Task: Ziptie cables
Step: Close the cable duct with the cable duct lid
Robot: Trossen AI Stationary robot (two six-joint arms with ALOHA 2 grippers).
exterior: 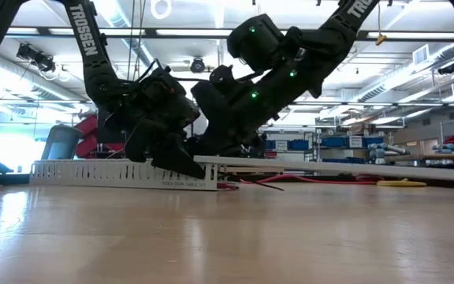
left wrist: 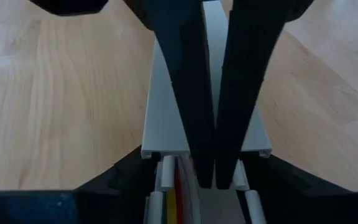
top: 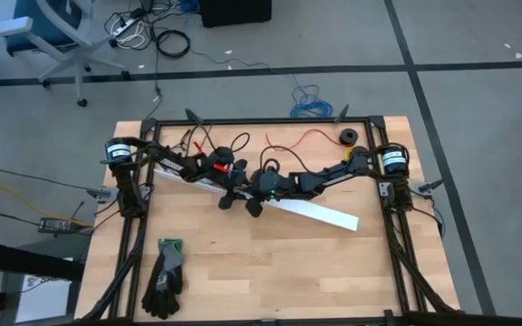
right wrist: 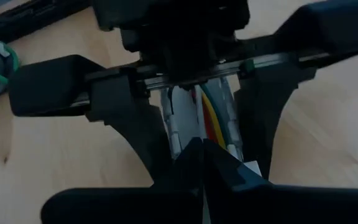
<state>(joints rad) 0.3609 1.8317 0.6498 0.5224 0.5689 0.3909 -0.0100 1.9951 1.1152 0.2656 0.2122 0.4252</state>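
The table (top: 270,263) was pale butcher-block wood, its grain running in long strips, framed by dark rails. Nearest the front edge lay a pair of black work gloves (top: 165,276) with green cuffs, limp and rubbery. Farther back, a long white slotted plastic channel (top: 311,211) ran slantwise across the boards, smooth and stiff, with comb-like teeth along one stretch. Both arms met over it mid-table. The left gripper (top: 228,195) reached down onto the channel, its matte black fingers (left wrist: 188,93) standing about half open with a clear gap between them; I could not tell whether they pinched anything. The right gripper (top: 259,193) faced it, just beside, its fingertips (right wrist: 201,155) pressed fully together and closed on nothing I could make out. The cables (right wrist: 211,118), thin yellow, red and green wires, lay inside the channel between the two grippers. Behind them a loose red wire (top: 306,138) curled near a small black spool (top: 347,137). Beyond the table were grey carpet, a coiled blue cable (top: 308,100) and a chair base (top: 62,45).
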